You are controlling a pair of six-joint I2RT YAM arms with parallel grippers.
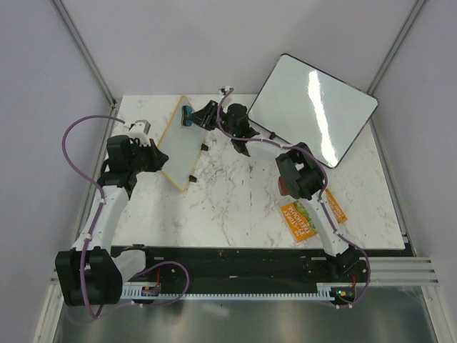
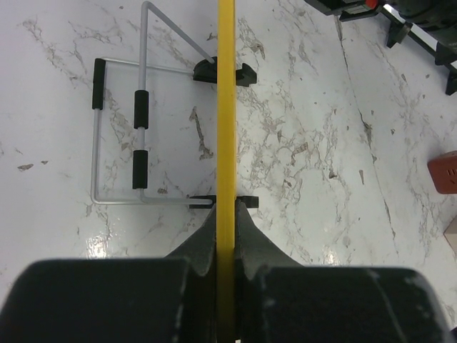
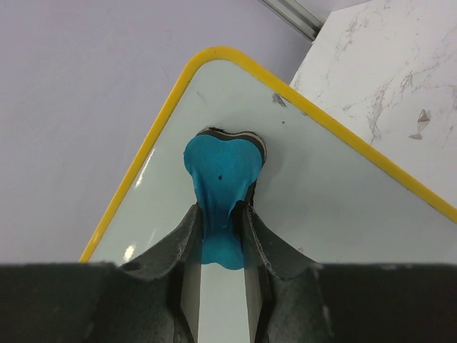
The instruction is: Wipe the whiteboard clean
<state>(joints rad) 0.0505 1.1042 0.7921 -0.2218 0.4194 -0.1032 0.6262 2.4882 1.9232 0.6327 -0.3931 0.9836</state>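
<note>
The small yellow-framed whiteboard (image 1: pixel 182 143) stands tilted on the marble table at the back left. My left gripper (image 1: pixel 153 158) is shut on its yellow edge (image 2: pixel 226 107), seen edge-on in the left wrist view. My right gripper (image 1: pixel 203 116) is shut on a blue eraser (image 1: pixel 187 114) and presses it against the board's face near a rounded top corner (image 3: pixel 221 171). The board's face (image 3: pixel 335 207) looks clean around the eraser; I see no red marks in these views.
A larger black-framed blank whiteboard (image 1: pixel 314 107) lies at the back right. An orange and green snack packet (image 1: pixel 307 214) lies by the right arm. A wire stand with black grips (image 2: pixel 136 136) sits on the table behind the small board. A red object (image 2: pixel 444 171) shows at the right.
</note>
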